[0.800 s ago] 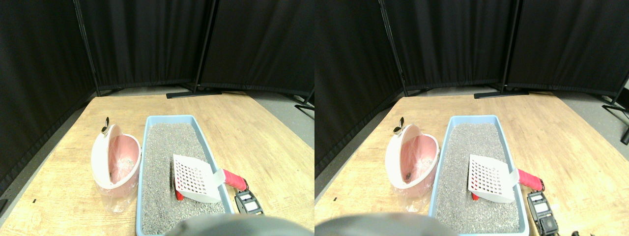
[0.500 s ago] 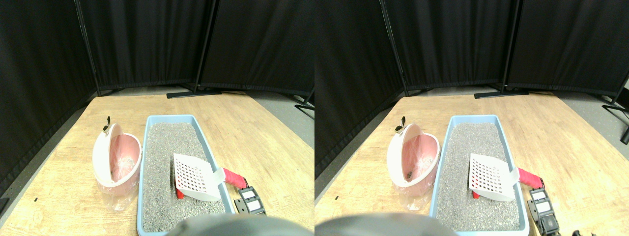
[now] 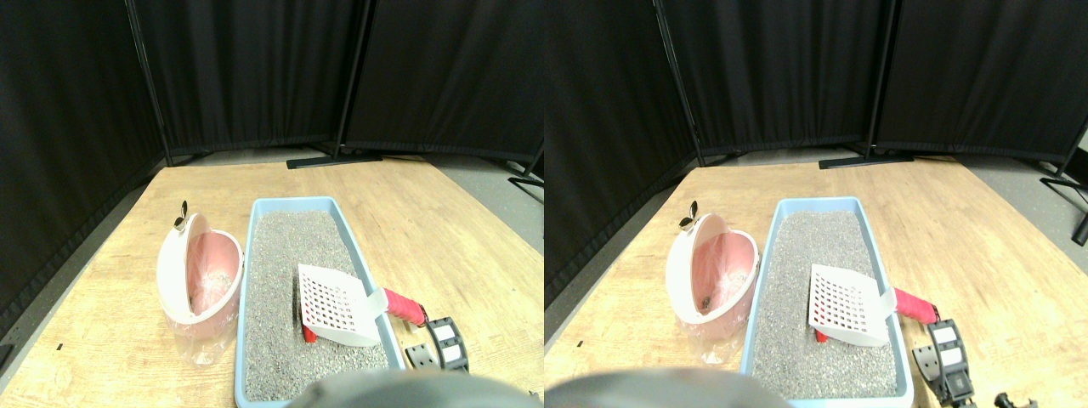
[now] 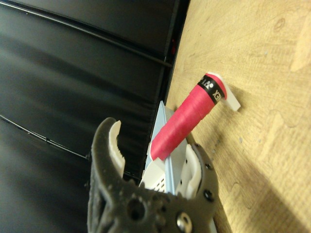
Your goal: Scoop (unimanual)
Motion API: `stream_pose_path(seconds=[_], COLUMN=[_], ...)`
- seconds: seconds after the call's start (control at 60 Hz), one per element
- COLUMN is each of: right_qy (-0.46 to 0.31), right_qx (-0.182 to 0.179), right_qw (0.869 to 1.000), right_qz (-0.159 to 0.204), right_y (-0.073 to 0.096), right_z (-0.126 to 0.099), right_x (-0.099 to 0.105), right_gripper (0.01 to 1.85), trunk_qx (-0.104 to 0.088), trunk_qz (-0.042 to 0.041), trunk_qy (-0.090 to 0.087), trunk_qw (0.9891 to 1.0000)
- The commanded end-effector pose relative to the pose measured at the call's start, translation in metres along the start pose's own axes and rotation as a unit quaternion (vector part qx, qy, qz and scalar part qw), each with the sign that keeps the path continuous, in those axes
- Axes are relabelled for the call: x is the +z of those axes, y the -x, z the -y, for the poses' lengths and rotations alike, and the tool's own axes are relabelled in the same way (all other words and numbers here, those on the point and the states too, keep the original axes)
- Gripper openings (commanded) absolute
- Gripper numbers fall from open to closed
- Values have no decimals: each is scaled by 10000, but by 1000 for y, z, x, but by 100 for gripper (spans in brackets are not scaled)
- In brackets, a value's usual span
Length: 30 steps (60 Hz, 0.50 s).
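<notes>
1. The right gripper point(image 3: 436, 347) sits low at the near right of the wooden floor point(image 3: 442, 229), just outside the blue litter tray point(image 3: 367, 268), with its dark jaws spread apart.
2. The scoop point(image 3: 336, 304) lies with its white slotted head inside the tray, tilted up against the right wall. Its red wrapped handle point(image 3: 405, 307) sticks out over the rim toward the gripper.
3. In the wrist view the red handle point(image 4: 187, 116) runs between the two spread jaws of the gripper point(image 4: 153, 160) without either one pressing on it; the handle's end points away from the camera, and there is a visible gap only on the left side.
4. From the front the handle's free end is just beside the jaw tips, near but apart.
5. The tray is filled with grey litter point(image 3: 280, 280), fairly level across its length.
6. A small red object point(image 3: 309, 337) shows on the litter right under the near edge of the scoop head; I cannot tell what it is.
7. Touching the tray's left wall stands a pink bin point(image 3: 201, 282) with a clear plastic liner. Something small and dark lies at its bottom, too small to identify.
</notes>
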Motion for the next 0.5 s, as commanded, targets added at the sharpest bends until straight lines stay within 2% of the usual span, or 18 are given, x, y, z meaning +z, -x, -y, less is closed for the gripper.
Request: stream_pose_path(seconds=[0.017, 0.15, 0.5], right_qy=[-495, -619, -652], right_qx=[-66, -16, 37], right_qw=[9986, 9980, 9978], right_qz=[166, 98, -115], right_y=[-7, -15, -35], right_z=[4, 5, 8], right_x=[-2, -7, -12], right_gripper=[104, 110, 105], trunk_qx=[-8, 31, 65], trunk_qz=[17, -1, -48], trunk_qy=[69, 102, 144], trunk_qw=[10000, 9999, 9999])
